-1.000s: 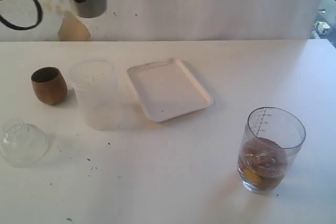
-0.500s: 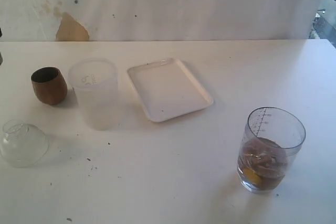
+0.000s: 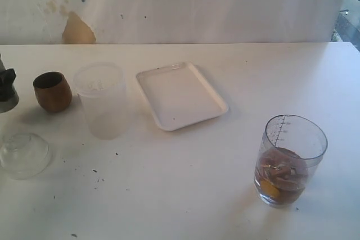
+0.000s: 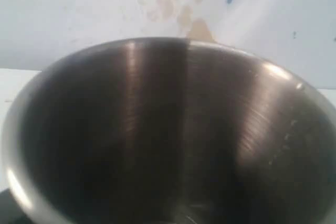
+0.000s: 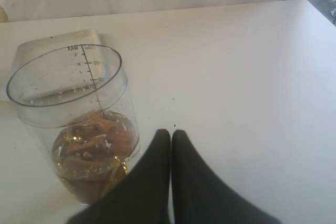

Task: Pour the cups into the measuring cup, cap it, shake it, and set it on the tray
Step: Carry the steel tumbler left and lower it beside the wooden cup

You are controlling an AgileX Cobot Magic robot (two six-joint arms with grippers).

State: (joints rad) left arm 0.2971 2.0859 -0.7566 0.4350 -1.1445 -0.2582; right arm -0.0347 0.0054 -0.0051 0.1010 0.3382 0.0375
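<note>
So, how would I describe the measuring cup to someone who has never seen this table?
On the white table, look right of the white tray, nearer the camera in the exterior view, where one vessel stands alone. That is the measuring cup: a clear cylinder with printed marks up its side and brownish liquid with solids inside, unlike the frosted tub left of the tray.

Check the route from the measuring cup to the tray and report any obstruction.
Nothing visible stands in the way: only bare table lies between the measuring cup and the tray. The frosted tub and wooden cup stand on the tray's other side, off that route.
</note>
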